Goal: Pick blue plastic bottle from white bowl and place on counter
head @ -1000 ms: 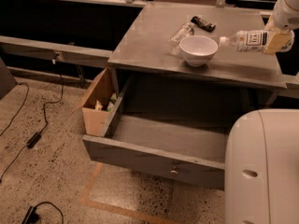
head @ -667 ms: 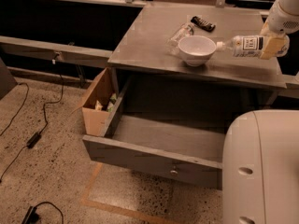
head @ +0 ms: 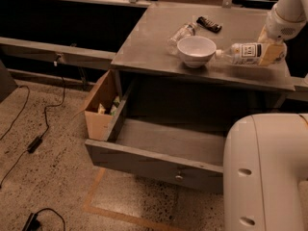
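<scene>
The blue plastic bottle (head: pixel 245 53) sits lower than a second ago, on its side outside the white bowl (head: pixel 196 50), down near the counter (head: pixel 149 42); the claw (head: pixel 272 52) still pinches its base, so only release seems left

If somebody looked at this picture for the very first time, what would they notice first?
Probably the big grey drawer hanging wide open under the counter, with the robot's white body bulging in at the bottom right. Up on the right, the hand grips the blue plastic bottle by its base; the bottle lies sideways with its cap pointing at the white bowl.
</scene>
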Controlling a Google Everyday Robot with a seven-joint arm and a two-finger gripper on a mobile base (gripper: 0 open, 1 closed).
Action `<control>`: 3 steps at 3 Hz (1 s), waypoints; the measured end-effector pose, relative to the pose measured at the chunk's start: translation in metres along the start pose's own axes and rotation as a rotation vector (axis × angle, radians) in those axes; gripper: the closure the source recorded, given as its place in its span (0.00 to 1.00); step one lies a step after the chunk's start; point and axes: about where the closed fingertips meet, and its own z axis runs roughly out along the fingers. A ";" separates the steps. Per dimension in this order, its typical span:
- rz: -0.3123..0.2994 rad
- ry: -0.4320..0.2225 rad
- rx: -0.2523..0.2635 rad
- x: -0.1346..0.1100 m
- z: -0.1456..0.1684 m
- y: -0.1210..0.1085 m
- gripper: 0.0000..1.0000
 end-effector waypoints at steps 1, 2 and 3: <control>-0.011 -0.013 -0.023 -0.012 0.009 0.001 1.00; -0.002 -0.020 -0.047 -0.014 0.017 0.006 0.82; 0.007 -0.033 -0.043 -0.017 0.017 0.005 0.51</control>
